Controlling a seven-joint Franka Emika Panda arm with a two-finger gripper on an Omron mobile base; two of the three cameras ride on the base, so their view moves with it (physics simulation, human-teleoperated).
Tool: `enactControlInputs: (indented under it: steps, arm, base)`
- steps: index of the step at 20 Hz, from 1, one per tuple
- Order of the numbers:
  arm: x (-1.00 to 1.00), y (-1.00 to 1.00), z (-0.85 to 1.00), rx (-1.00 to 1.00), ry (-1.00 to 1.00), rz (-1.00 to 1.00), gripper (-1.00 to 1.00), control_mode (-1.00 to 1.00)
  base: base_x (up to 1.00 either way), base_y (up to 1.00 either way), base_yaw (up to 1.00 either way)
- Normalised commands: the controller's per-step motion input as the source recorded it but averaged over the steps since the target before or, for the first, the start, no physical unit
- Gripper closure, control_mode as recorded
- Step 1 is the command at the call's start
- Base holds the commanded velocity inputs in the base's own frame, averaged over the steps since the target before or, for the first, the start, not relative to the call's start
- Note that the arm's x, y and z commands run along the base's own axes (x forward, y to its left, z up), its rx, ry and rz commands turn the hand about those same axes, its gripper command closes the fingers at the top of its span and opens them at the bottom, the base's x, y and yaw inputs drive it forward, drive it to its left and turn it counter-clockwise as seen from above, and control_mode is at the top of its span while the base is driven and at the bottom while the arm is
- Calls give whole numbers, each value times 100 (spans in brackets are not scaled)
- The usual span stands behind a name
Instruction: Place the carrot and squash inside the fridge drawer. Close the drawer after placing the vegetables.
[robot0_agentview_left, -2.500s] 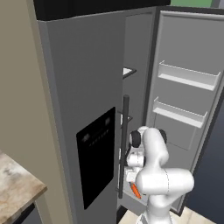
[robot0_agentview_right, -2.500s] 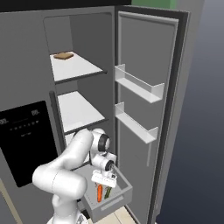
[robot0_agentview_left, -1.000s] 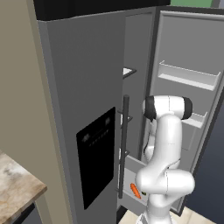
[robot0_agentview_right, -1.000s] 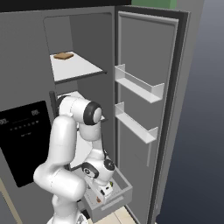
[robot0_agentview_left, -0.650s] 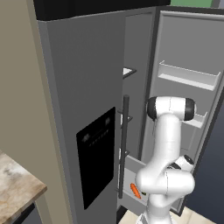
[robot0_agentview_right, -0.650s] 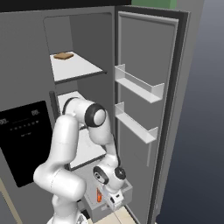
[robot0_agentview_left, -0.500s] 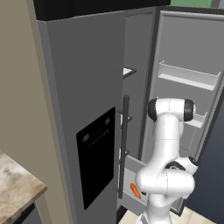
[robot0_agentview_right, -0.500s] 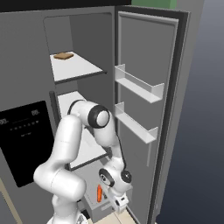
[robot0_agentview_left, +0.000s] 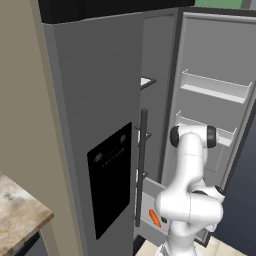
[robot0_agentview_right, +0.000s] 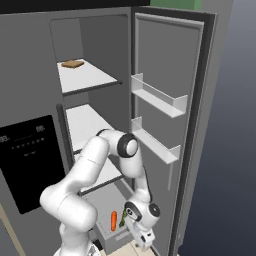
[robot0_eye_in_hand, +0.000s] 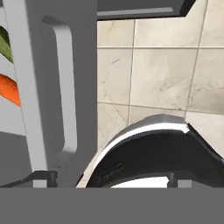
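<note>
Tool (robot0_agentview_right: 142, 239) hangs low in front of the drawer (robot0_agentview_right: 102, 210), pointing down at the tiled floor (robot0_eye_in_hand: 166, 74), fingers spread wide, nothing between them. In the hand view the drawer front (robot0_eye_in_hand: 57, 83) with its long handle (robot0_eye_in_hand: 65, 87) stands just left of the tool, not touching the fingertips as far as can be seen.

Drawer is pulled out at the bottom of the fridge (robot0_agentview_right: 30, 100). Carrot (robot0_agentview_right: 113, 220) lies inside the drawer, just behind the tool and toward the fridge side; also seen in the left base view (robot0_agentview_left: 154, 218) and as an orange end behind the drawer front in the hand view (robot0_eye_in_hand: 8, 89). Squash (robot0_agentview_right: 122, 218) lies inside the drawer too, beside the carrot and between it and the tool; a bit of green shows above the carrot in the hand view (robot0_eye_in_hand: 5, 43). Whether the two touch, cannot tell.

Above the tool, white shelves (robot0_agentview_right: 90, 80) in the open fridge; a flat brown item (robot0_agentview_right: 73, 64) sits on the top shelf, far up and back. Open door (robot0_agentview_right: 170, 100) with two pale bins (robot0_agentview_right: 160, 102) stands to the tool's right. Closed left fridge door with a black panel (robot0_agentview_left: 111, 185) and a dark bar handle (robot0_agentview_left: 141, 165) sits farther off to the left; a stone surface corner (robot0_agentview_left: 20, 215) beyond that.
</note>
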Motion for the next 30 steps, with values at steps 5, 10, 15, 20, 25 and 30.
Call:
enactControlInputs:
  steps: [5,10,15,20,25,30]
  arm:
    - [30,-10,-78,0,2,0,-100,-100]
    - [45,0,-69,1,0,0,-100,-100]
    - [46,0,-62,3,0,0,-100,-100]
    - [44,0,-54,7,0,0,-100,-100]
    - [40,13,-14,14,-5,0,-100,-100]
    - [46,19,0,12,-5,0,-100,-100]
  base:
    - [0,0,0]
    - [0,0,0]
    - [0,0,0]
    - [0,0,0]
    - [0,0,0]
    - [0,0,0]
